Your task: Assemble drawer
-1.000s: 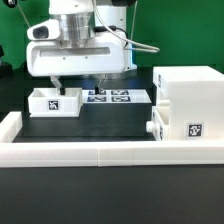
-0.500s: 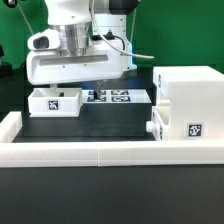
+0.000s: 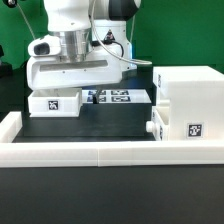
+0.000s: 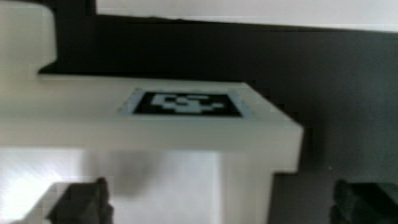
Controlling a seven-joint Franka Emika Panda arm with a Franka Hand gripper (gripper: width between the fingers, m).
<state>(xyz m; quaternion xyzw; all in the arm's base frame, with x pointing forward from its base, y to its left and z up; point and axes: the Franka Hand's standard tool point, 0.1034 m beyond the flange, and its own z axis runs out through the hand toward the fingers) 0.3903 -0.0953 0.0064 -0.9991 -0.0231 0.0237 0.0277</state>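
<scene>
A long, low white plastic border wall (image 3: 100,152) crosses the lower frame of the exterior view. Behind it, at right, stands the large boxy white matte plastic housing (image 3: 190,95), tagged on its front. At centre left sits a small open-top white tray (image 3: 55,104) just beside the flat white marker board (image 3: 118,97). The gripper (image 3: 62,88) hangs low over this tray. In the wrist view its dark fingers (image 4: 80,200) stand apart at the lower edge, with a tagged white object in view.

The marker board (image 3: 120,97) lay flat just beside the gripper (image 3: 63,92), toward the exterior view's right. A long white border wall (image 3: 90,152) ran in front of the gripper (nearer the camera), with black tabletop (image 3: 100,125) between them. A green backdrop (image 3: 175,30) stood behind.
</scene>
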